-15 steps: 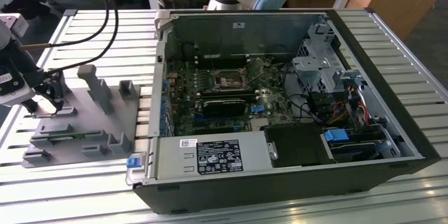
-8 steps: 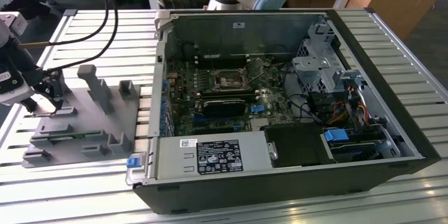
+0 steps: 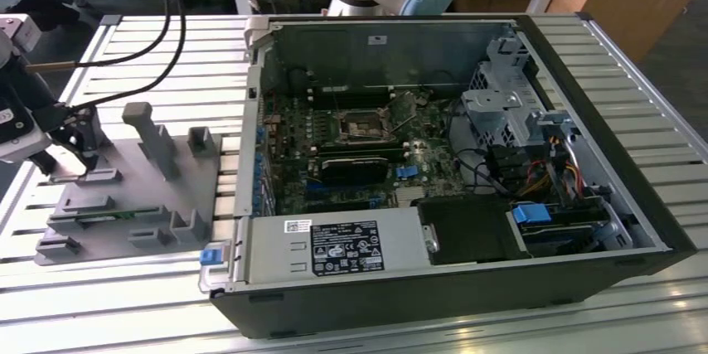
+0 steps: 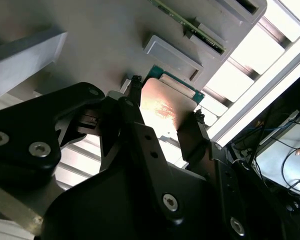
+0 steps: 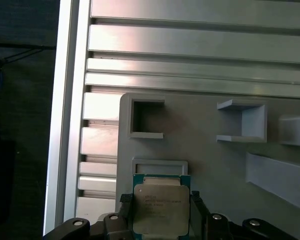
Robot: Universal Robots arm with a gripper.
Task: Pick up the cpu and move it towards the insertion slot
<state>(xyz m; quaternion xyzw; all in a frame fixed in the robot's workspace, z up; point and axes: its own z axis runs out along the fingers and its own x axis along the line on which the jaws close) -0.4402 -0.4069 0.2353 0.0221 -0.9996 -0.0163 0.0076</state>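
gripper (image 5: 160, 204): pinched the cpu (image 5: 161, 216) by two edges, so its flat top was not touched | cpu: at the grey fixture (image 5: 215, 165) (right by its pocket) | slot (image 3: 361, 127): well apart, inside the open case (image 3: 575, 80)

Slatted table (image 3: 111, 296) bears grey fixture (image 3: 133, 196), computer case (image 3: 443, 300).

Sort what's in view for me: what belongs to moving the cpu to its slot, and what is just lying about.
Job in hand:
cpu
claw, closed on the cpu's two edges
insertion slot, inside the computer case

Lying about:
grey fixture
long black module
drive cage
slatted table
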